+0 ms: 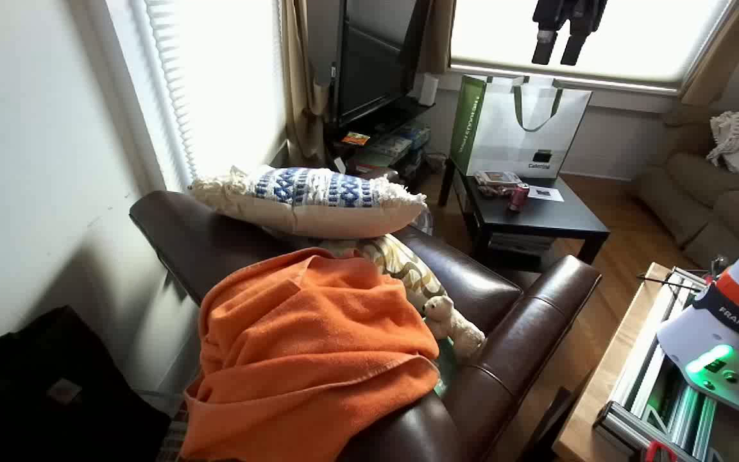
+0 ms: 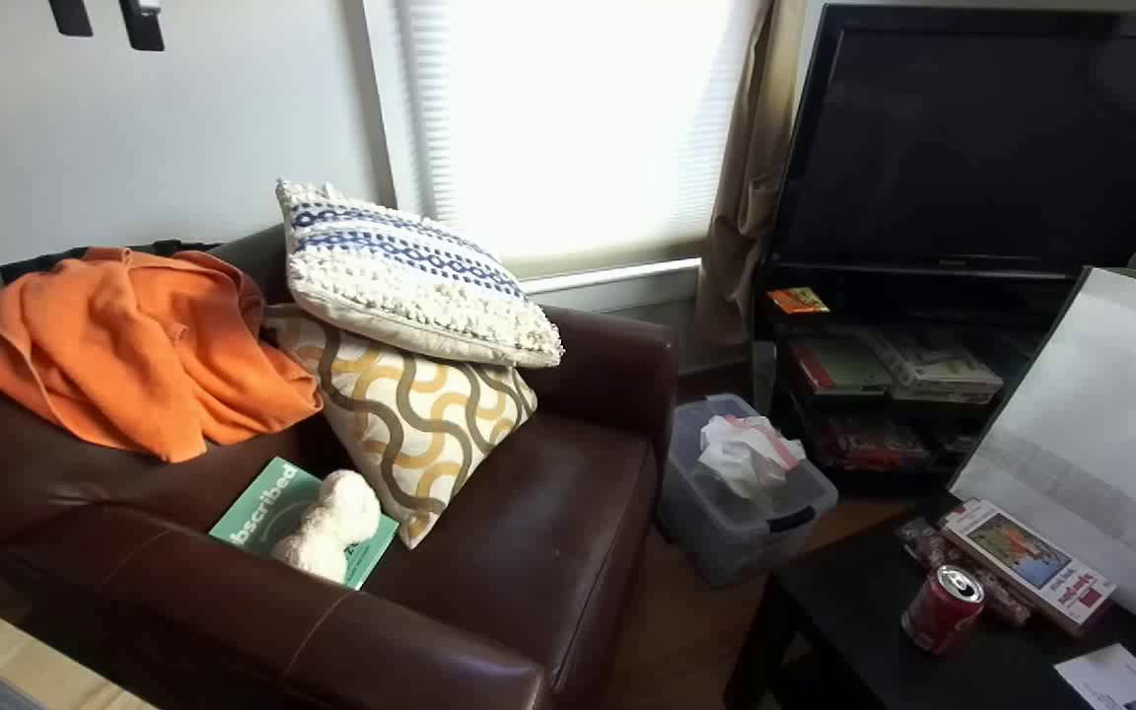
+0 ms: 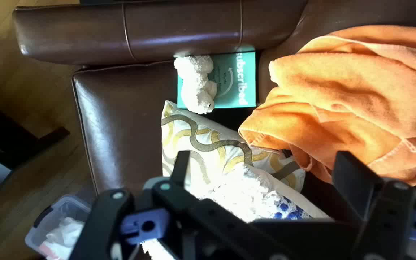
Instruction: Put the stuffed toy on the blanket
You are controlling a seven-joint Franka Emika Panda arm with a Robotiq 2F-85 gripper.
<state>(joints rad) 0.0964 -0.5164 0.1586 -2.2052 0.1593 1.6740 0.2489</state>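
In an exterior view the camera looks down from high up, the blanket (image 1: 312,346) large in the foreground, and faces across the sofa (image 1: 472,263) toward the table (image 1: 555,218) and a window (image 1: 652,38), the robot (image 1: 729,327) cut off by the right edge. In an exterior view with the TV (image 2: 992,148) at upper right, it looks down over the sofa's near armrest (image 2: 282,611). The wrist view faces almost straight down, the gripper (image 3: 265,162) close to the lens along the bottom and that armrest along the top. All three share the sofa, blanket, toy (image 3: 193,83) and pillows (image 2: 420,414); both exterior views also share TV and table.
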